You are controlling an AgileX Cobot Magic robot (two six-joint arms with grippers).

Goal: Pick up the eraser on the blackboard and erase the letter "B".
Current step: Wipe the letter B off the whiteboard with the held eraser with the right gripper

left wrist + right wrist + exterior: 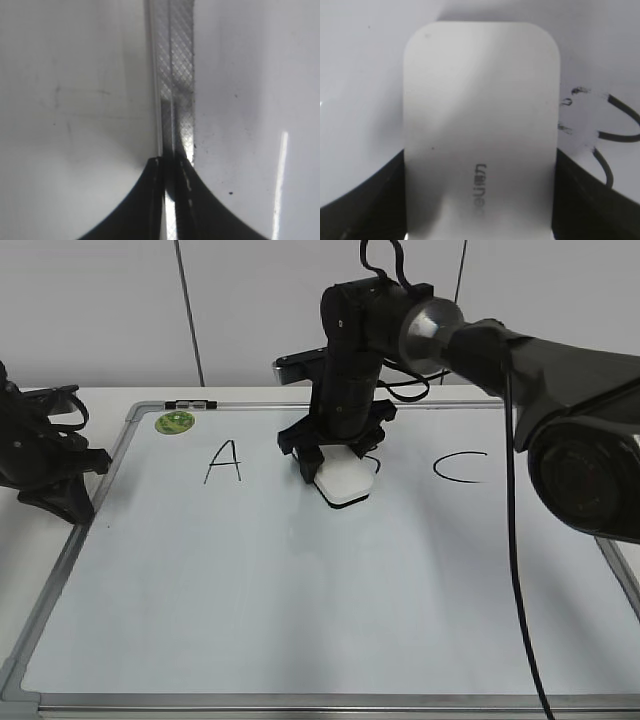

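Observation:
The blackboard (250, 580) is a white dry-erase board with a grey frame, lying flat on the table. My right gripper (338, 462) is shut on the white eraser (345, 483) and presses it on the board between the "A" (224, 461) and the "C" (460, 467). In the right wrist view the eraser (480, 130) fills the middle between the black fingers. Only curved black bits of the letter "B" (620, 132) show to its right, with faint smudges beside them. My left gripper (169, 162) is shut and empty, over the board's left frame (175, 75).
A small round green magnet (174, 422) sits at the board's top left corner, with a black clip (190, 402) on the top frame beside it. The left arm (45, 455) rests at the board's left edge. White table surface lies around the board.

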